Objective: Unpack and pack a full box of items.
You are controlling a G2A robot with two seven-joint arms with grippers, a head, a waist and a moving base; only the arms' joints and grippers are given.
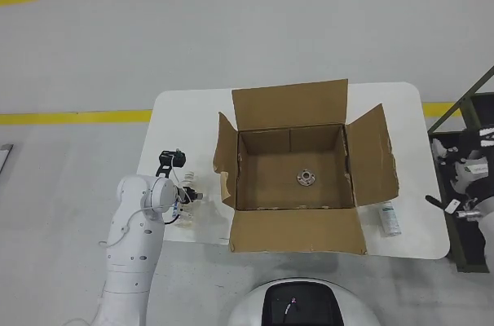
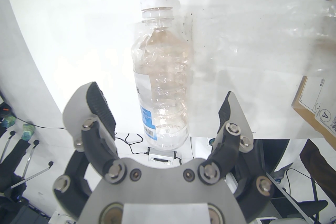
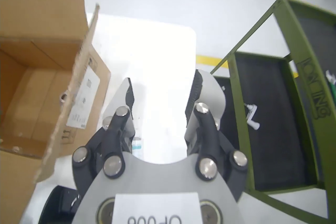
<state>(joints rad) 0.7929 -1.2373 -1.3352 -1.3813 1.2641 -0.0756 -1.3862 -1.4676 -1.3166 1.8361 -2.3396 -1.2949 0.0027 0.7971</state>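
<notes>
An open cardboard box [image 1: 255,183] stands in the middle of the white table [image 1: 410,106], and a small round metal part [image 1: 306,176] lies on its floor. At the table's left end a clear plastic bottle [image 2: 161,72] with a white cap lies on its side. My left gripper [image 2: 162,93] is open, one finger on each side of the bottle's lower half, touching neither side. A second small bottle [image 1: 389,218] lies on the table to the right of the box. My right gripper [image 3: 163,80] is open and holds nothing, beyond the table's right end.
The box's four flaps [image 1: 374,155] are folded outward and reach over the table. A green metal cart [image 3: 273,114] with black shelves stands beside the table's right end, a small white object [image 3: 252,114] on it. A yellow floor line [image 1: 59,116] runs behind the table.
</notes>
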